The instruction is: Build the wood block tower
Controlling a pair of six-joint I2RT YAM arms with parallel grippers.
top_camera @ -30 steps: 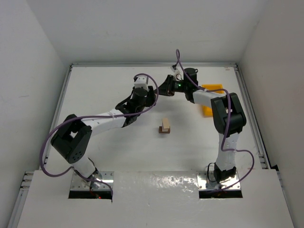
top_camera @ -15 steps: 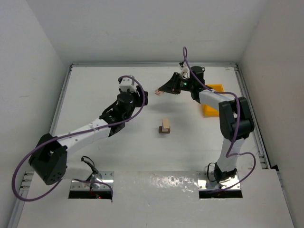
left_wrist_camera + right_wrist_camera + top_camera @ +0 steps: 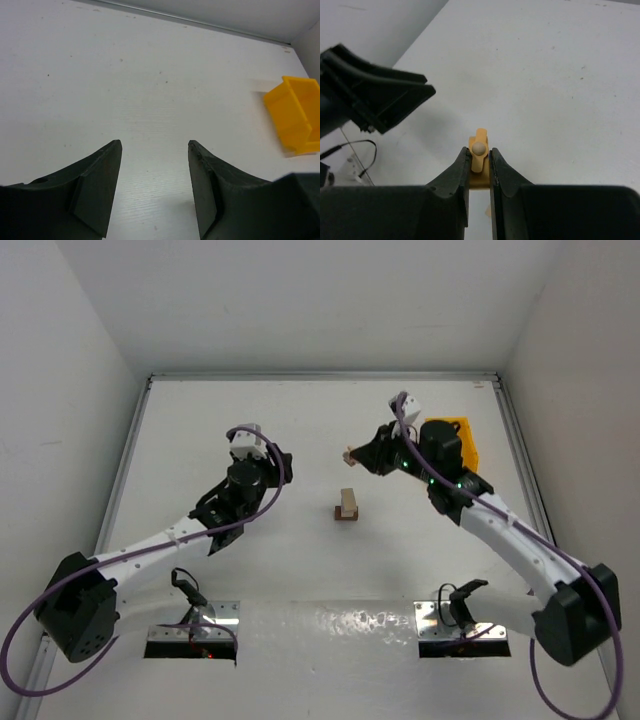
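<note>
The right pincer is pinching a small tan block with its fingers pressed against the block's two sides. It is hanging a little far of the middle of the worktop. In the right wrist view the tan block is sticking out past the fingertips and is showing a rounded, peg-like end. It is clear of the surface.

The wood block tower is standing near the middle of the worktop, just near of the right pincer and apart from it. Its pale upper piece is lying on a dark brown lower piece.

The left pincer is sitting left of the tower, well apart from it. In its own wrist view the left pincer is standing spread, gripping nothing, with bare worktop showing between the fingers.

A yellow bin is sitting at the far right, partly hidden behind the right arm.
</note>
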